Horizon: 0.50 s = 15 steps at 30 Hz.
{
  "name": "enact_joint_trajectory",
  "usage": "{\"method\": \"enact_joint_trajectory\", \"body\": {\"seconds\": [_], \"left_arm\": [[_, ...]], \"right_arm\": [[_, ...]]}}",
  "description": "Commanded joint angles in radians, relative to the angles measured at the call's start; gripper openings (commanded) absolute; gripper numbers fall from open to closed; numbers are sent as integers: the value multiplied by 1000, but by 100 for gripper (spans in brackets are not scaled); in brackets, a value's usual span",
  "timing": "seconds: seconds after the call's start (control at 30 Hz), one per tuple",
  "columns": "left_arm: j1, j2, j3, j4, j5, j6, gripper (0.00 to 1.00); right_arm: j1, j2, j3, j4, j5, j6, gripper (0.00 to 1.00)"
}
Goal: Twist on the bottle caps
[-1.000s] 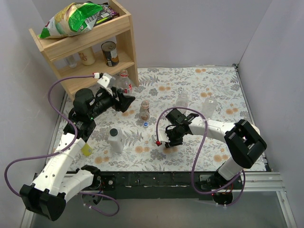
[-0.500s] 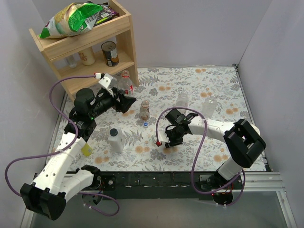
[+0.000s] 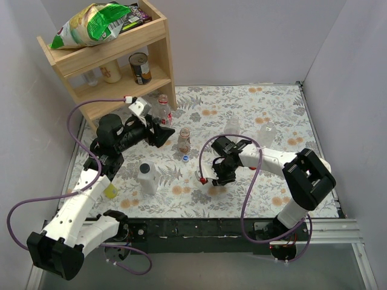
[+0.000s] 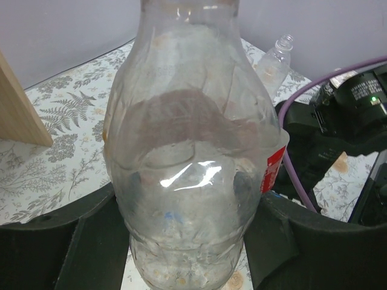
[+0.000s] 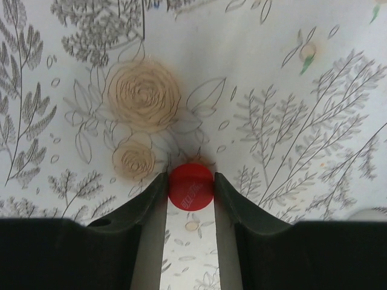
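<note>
Red cap (image 5: 190, 187) clenched in your right gripper (image 5: 190, 177), close above flowered cloth (image 5: 314, 121). Clear bottle (image 4: 187, 151), 11 o'clock from cap, grasped by your left gripper (image 4: 188, 238).

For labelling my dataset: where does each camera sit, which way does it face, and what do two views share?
Top external: high behind the robot, looking down on the table; left arm and right arm show.
Left wrist: on the left arm, facing the clear bottle in the left end effector.
Right wrist: on the right arm, facing down at the red cap in the right end effector.
Shared: top external and right wrist show that cap.
</note>
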Motion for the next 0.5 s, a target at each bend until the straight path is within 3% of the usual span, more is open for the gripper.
{"method": "enact_joint_trajectory", "body": {"seconds": [0.0,0.27,0.47], "left_arm": [[5,-18,-29,16,102,80,0],[-30,9,-107,32,400,314,0],[-192,49,-188,7,410,450,0]], "right_arm": [[-31,-26,47,-215,31,12,26],[-33,-236,422,-495,-154,298,24],[-31,-362,622,-561,-194,413,23]]}}
